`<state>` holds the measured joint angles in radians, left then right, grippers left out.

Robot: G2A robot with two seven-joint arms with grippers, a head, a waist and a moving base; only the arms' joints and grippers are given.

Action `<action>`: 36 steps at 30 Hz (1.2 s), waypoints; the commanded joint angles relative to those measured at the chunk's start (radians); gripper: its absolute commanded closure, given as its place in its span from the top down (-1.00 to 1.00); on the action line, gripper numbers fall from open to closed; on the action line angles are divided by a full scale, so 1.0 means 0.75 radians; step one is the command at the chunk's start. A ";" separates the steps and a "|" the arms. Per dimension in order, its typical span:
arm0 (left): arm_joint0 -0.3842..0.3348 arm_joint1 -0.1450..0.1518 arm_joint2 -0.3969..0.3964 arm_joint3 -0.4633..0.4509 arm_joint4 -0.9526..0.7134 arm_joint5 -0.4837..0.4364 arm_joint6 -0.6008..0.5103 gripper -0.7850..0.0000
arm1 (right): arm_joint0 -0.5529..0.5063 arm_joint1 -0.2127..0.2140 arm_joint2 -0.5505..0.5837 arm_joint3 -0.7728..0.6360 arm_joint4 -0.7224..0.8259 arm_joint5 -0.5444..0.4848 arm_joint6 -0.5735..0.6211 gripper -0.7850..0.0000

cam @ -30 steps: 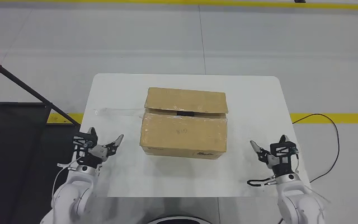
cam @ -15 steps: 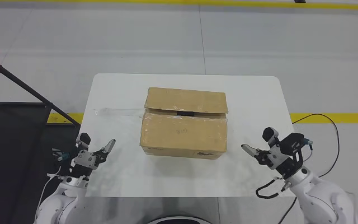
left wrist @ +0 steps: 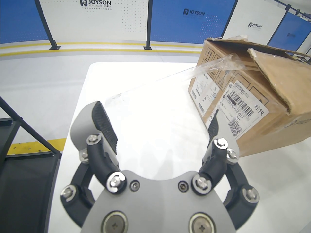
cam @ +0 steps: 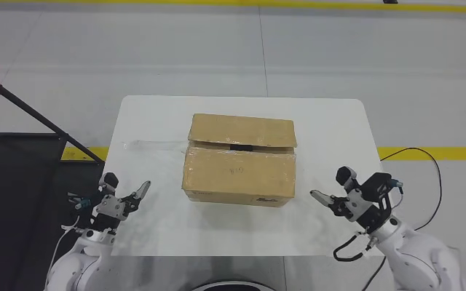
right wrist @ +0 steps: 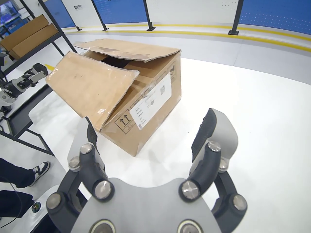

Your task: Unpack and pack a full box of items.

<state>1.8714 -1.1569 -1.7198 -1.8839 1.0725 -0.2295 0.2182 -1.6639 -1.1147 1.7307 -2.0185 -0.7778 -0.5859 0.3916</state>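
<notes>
Box (cam: 240, 171) sits mid table (cam: 328, 124). From above its flaps look flat, but the right wrist view catches them lifted over a dark gap, contents hidden. The left wrist view shows a clear tape strip (left wrist: 170, 76) trailing off it. Left gripper (cam: 127, 186) at the box's 8 o'clock, right gripper (cam: 328, 186) at 4: both spread wide, empty, touching nothing.

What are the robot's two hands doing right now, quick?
Left gripper: open, holding nothing.
Right gripper: open, holding nothing.
</notes>
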 commanded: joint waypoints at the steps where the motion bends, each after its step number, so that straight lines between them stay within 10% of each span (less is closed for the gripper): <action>1: -0.005 -0.002 -0.005 -0.003 -0.033 -0.003 -0.010 1.00 | 0.032 0.000 -0.026 0.019 0.065 -0.002 0.015 1.00; 17: -0.016 0.004 -0.136 -0.080 -0.377 -0.253 -0.163 1.00 | 0.486 0.048 -0.174 0.438 1.152 0.050 0.704 1.00; 36: -0.015 0.004 -0.173 -0.077 -0.463 -0.272 -0.247 1.00 | 0.712 0.045 -0.385 0.670 1.389 0.136 0.836 1.00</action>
<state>1.8600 -1.1542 -1.8499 -1.9415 0.7256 -0.4333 0.0327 -1.1321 -1.0804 1.4481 -1.5175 0.2459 -0.4810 1.0122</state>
